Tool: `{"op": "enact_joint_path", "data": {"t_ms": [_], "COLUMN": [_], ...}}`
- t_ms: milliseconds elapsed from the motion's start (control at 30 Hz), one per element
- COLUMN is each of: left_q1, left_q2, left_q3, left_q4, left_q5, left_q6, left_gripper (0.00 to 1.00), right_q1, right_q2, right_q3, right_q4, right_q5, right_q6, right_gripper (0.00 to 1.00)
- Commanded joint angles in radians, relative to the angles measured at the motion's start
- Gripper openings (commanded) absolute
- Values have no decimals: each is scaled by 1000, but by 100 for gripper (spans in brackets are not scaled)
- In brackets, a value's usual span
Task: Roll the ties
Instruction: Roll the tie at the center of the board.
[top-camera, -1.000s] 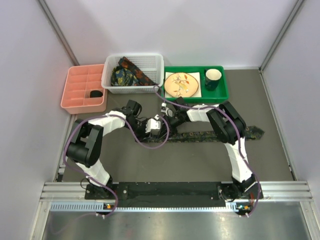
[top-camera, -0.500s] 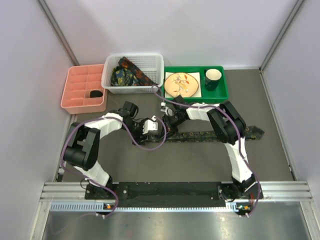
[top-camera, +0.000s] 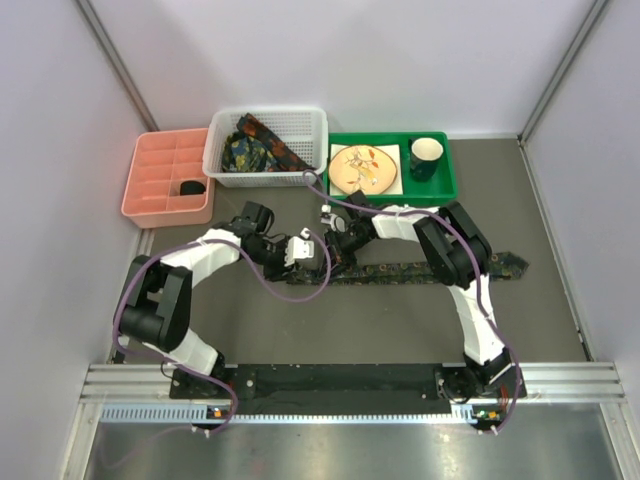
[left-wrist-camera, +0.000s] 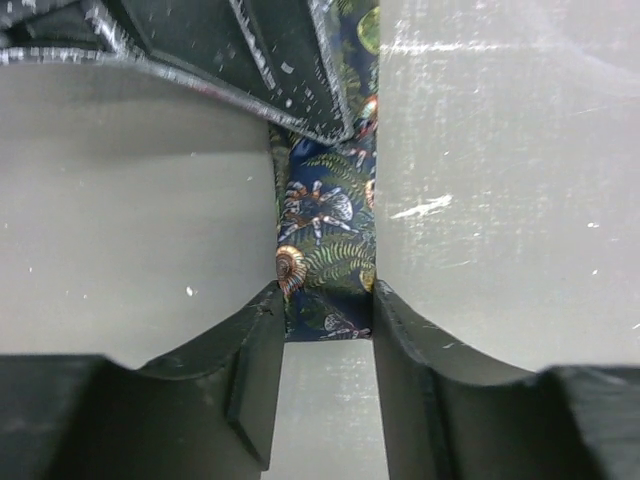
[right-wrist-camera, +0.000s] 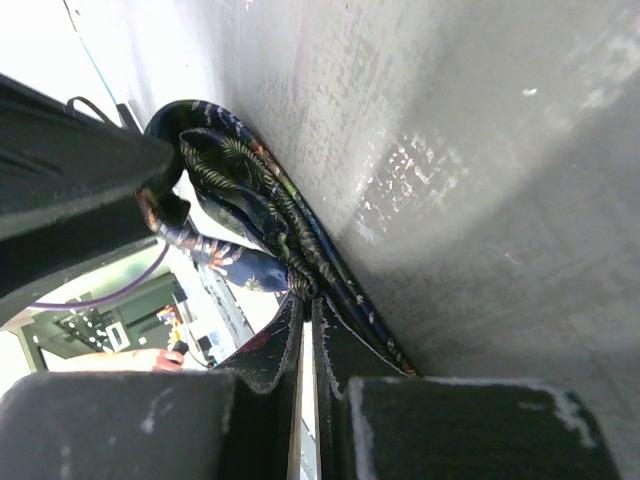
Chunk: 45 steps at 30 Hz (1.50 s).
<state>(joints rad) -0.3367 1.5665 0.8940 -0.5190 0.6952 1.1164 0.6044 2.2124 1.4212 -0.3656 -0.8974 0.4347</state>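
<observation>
A dark floral tie (top-camera: 430, 270) lies stretched across the table, its wide pointed end (top-camera: 510, 265) at the right. Its narrow left end is gathered into a loose roll between the two grippers. My left gripper (top-camera: 316, 251) is closing on that end; in the left wrist view the printed fabric (left-wrist-camera: 325, 230) fills the gap between the jaws of the left gripper (left-wrist-camera: 325, 300). My right gripper (top-camera: 336, 246) meets it from the right. In the right wrist view the right gripper (right-wrist-camera: 305, 300) is pinched shut on folded loops of the tie (right-wrist-camera: 250, 190). More ties (top-camera: 255, 148) lie in a white basket (top-camera: 262, 180).
A pink divided tray (top-camera: 160, 160) with a small dark object (top-camera: 192, 187) stands at the back left. A green tray (top-camera: 445, 188) at the back right holds a plate (top-camera: 365, 168) and a cup (top-camera: 425, 157). Purple cables (top-camera: 290, 292) loop beside the left gripper.
My left arm's elbow has swung outward to the left and its gripper has shifted slightly up, still at the tie's end. The right arm has barely moved.
</observation>
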Motion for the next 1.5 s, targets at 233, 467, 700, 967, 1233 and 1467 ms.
{"op": "enact_joint_path", "data": {"t_ms": [233, 467, 700, 967, 1233, 1467], "left_q1": [-85, -160, -177, -177, -177, -179], "left_q2": [24, 112, 187, 213, 219, 224], "left_q3": [83, 121, 128, 120, 111, 114], "left_q4": [55, 120, 77, 27, 20, 14], "left_q5": [76, 26, -86, -144, -154, -160], "left_q6": [-84, -145, -121, -89, -87, -87], "left_gripper": [37, 39, 39, 37, 35, 35], "right_q1": [-12, -12, -14, -21, -57, -65], "right_q2": [40, 40, -3, -57, -126, -157], "right_q3": [21, 21, -16, -11, -68, -125], "right_q4": [-4, 11, 56, 50, 34, 158], "right_q5": [64, 54, 31, -23, -52, -87], "right_q6": [-7, 6, 29, 35, 65, 156], "right_gripper": [0, 0, 0, 6, 19, 35]}}
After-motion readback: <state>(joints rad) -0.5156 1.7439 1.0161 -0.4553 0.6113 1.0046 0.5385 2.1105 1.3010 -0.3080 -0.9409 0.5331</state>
